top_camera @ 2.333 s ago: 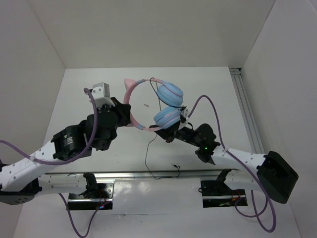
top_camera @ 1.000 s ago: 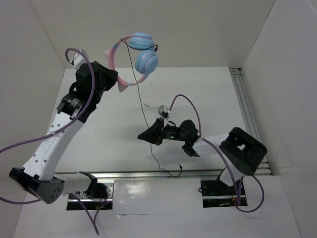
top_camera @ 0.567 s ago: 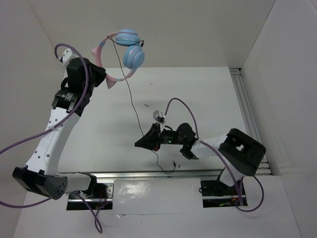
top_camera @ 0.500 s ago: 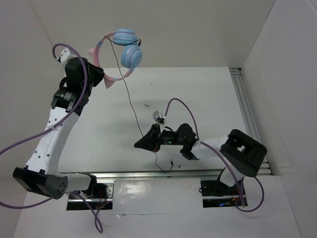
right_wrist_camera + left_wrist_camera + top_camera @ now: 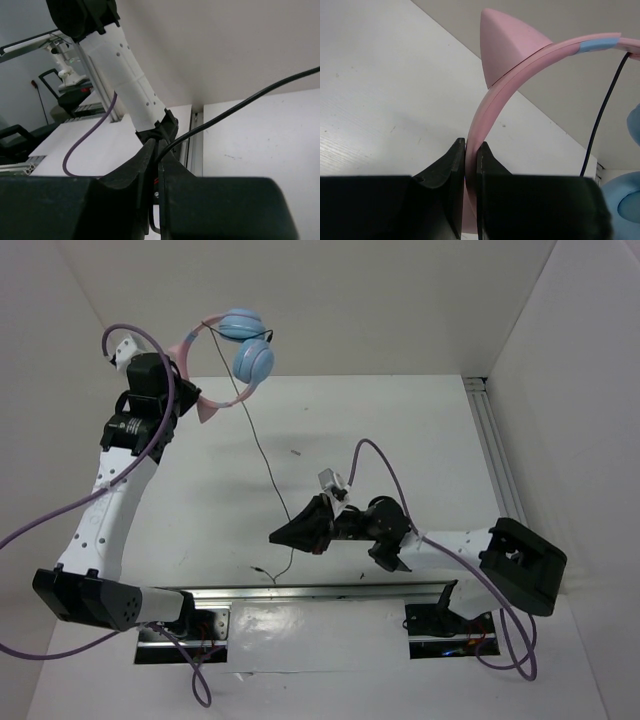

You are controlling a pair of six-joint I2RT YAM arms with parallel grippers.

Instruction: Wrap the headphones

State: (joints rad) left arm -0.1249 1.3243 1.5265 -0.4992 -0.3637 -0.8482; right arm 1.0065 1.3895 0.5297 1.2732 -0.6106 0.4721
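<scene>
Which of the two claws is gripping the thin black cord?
The right claw, down low, pinches the cord; the left claw, up high, clamps the pink headband instead.

Headphones partly beyond right edge

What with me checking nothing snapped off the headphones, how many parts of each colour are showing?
light blue ear cups: 2
pink headband: 1
black cord: 1
Total: 4
</scene>
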